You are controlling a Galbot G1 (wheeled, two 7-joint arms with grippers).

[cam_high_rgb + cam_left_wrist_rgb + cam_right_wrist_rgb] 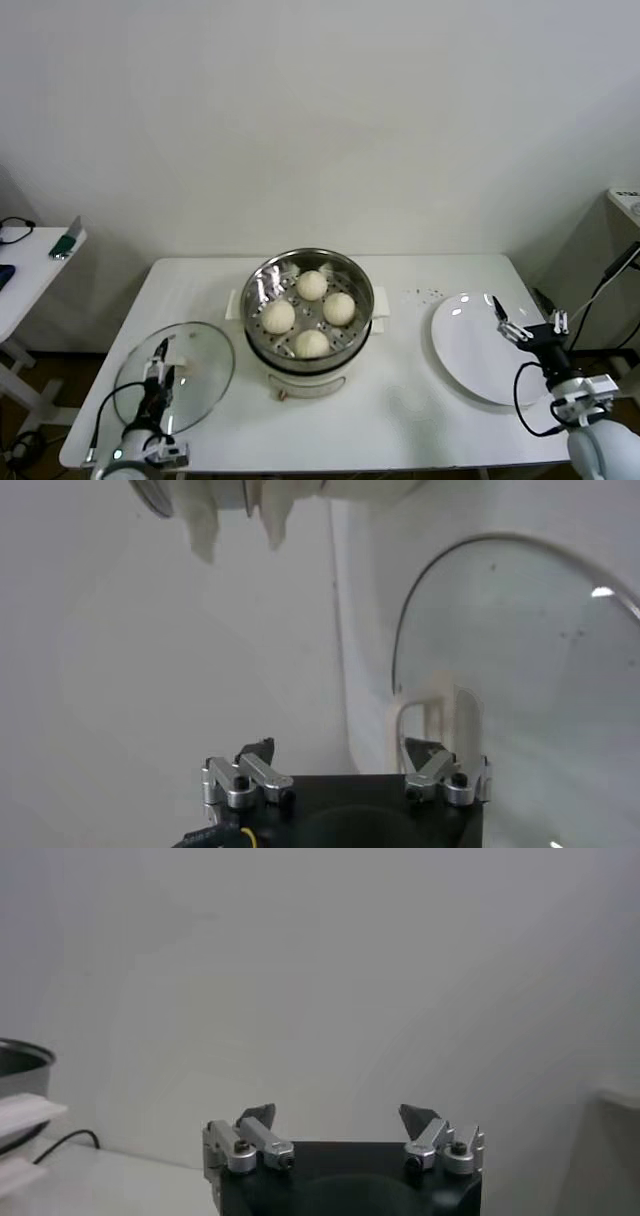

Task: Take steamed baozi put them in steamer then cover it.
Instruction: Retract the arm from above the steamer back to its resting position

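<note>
The steamer [310,253], a shiny steel basket on a white pot base, stands mid-table with several pale round baozi [312,285] on its perforated floor. It has no cover on it. The round glass lid [200,365] lies flat on the table to its left. My left gripper [163,362] hovers low over the lid, open. In the left wrist view the left gripper [340,750] is empty, and the lid's white handle [435,715] stands just beyond one fingertip. My right gripper [528,312] is open and empty above the white plate [470,350].
The white plate at the right is bare. A side table [30,265] with small items stands off to the left. The pot base [250,495] shows at the far edge of the left wrist view, and the steamer's rim [15,1063] at the edge of the right wrist view.
</note>
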